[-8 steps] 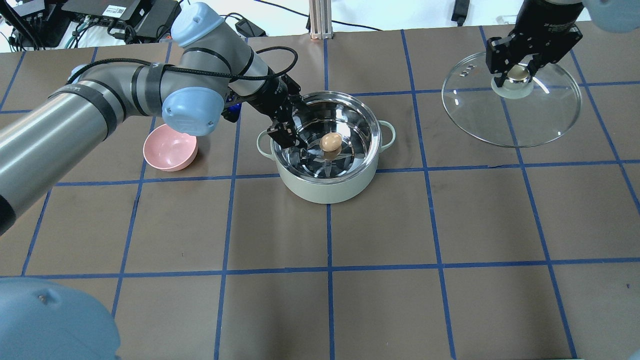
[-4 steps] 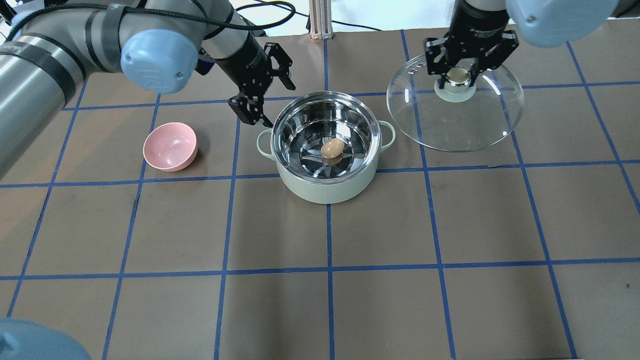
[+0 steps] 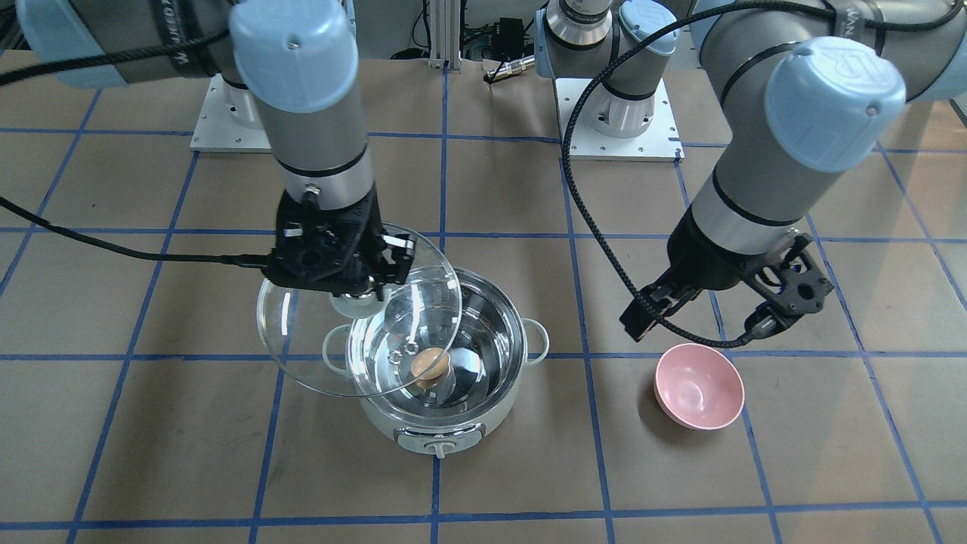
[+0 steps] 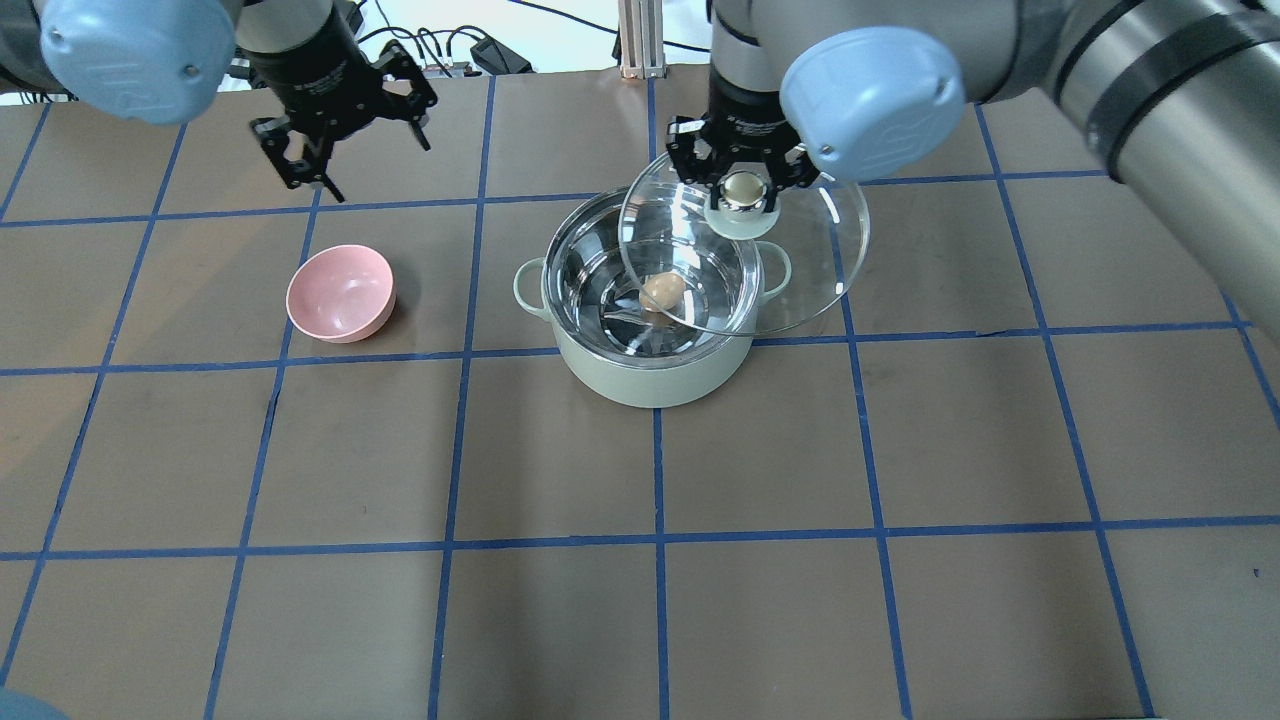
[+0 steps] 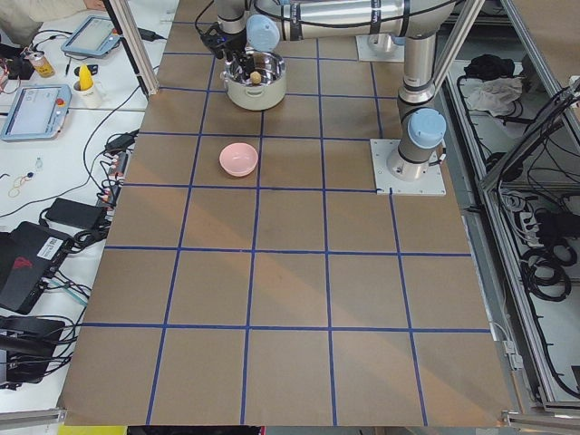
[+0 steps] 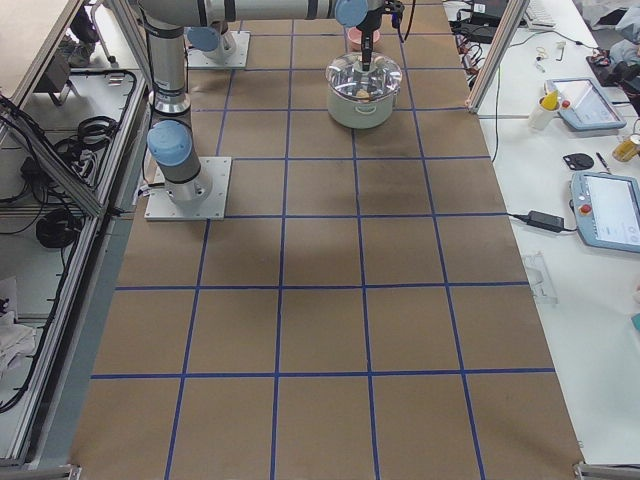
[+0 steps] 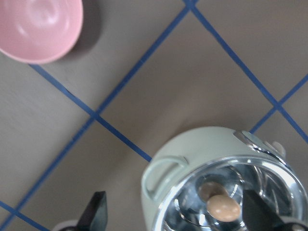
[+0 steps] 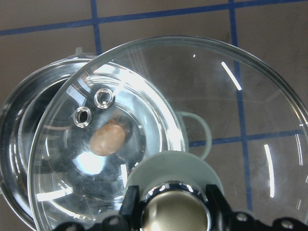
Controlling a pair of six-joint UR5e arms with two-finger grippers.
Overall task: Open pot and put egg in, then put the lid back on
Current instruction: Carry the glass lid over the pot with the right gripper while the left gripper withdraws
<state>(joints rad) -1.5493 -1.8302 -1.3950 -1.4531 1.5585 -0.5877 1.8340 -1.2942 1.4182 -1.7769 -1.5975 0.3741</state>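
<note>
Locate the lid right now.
Overhead view, centre-right: the lid hangs from the right gripper by its knob, overlapping the right part of the pot, not seated; the egg lies in the pot beneath.

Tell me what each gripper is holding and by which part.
The right gripper holds the lid by its centre knob, partly over the pot. The left gripper is open and holds nothing.
</note>
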